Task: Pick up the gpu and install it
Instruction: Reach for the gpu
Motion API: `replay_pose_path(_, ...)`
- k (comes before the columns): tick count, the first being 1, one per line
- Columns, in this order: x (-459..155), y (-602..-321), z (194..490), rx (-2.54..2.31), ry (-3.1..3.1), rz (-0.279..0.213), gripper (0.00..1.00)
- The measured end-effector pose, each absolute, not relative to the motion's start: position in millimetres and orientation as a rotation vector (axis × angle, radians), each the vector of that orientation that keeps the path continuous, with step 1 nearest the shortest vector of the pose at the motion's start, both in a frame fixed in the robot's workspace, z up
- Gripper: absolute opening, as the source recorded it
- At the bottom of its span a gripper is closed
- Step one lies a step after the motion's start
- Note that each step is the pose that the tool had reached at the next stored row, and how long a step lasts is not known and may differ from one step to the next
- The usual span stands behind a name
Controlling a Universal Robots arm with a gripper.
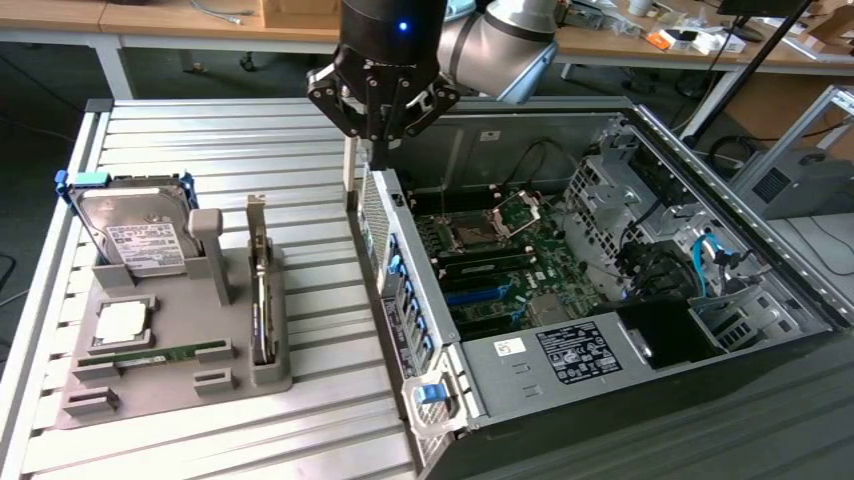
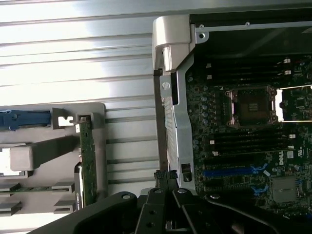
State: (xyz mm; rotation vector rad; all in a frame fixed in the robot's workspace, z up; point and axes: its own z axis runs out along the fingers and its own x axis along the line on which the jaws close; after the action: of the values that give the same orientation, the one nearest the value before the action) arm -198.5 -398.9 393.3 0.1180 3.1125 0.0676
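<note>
The gpu (image 1: 264,300) stands on its edge in a slot of the grey holder (image 1: 174,395) on the exterior view's left, its pale bracket end pointing away from the camera. In the wrist view the gpu (image 2: 87,165) shows as a thin green board edge-on. My gripper (image 1: 379,150) hangs above the far end of the open computer case's left wall, to the right of the holder and apart from the gpu. Its fingers are shut with nothing between them; the wrist view has the gripper (image 2: 165,176) over the case wall.
A silver hard drive (image 1: 134,235) with a blue frame stands in the holder's far-left slot, and a narrow memory stick (image 1: 154,355) lies near its front. The motherboard (image 1: 494,260) lies inside the case. Ribbed metal table (image 1: 227,150) surrounds the holder.
</note>
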Motion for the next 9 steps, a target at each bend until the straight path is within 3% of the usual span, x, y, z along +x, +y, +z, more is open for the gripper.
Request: replay_pose_path(9,-201.0,-398.9,393.3,0.118,3.112,0.068,0.11)
